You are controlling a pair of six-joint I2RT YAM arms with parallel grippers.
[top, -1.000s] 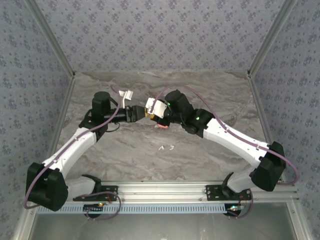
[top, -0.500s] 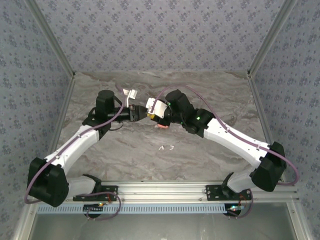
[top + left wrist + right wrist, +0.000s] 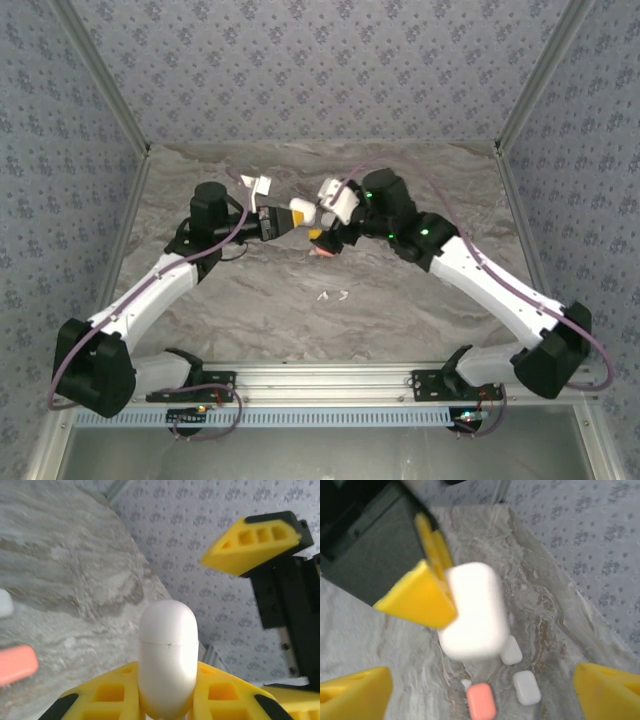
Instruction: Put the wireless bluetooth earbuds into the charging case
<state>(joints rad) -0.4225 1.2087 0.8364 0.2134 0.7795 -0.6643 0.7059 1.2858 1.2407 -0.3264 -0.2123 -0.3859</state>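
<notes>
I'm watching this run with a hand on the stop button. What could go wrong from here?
The left gripper pinches the white case only at its lower end, above the table; it could pivot or slip out. The open right gripper has a finger close beside the case and could knock it when moving. The case looks shut, and the earbuds on the table are tiny, easy to fumble.

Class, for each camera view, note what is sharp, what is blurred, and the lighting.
Right wrist view: the white case and the yellow finger on it are smeared. Left wrist view: that case is crisp in the left gripper; the pink case at the edge is soft. Top external view: evenly lit, no glare.
</notes>
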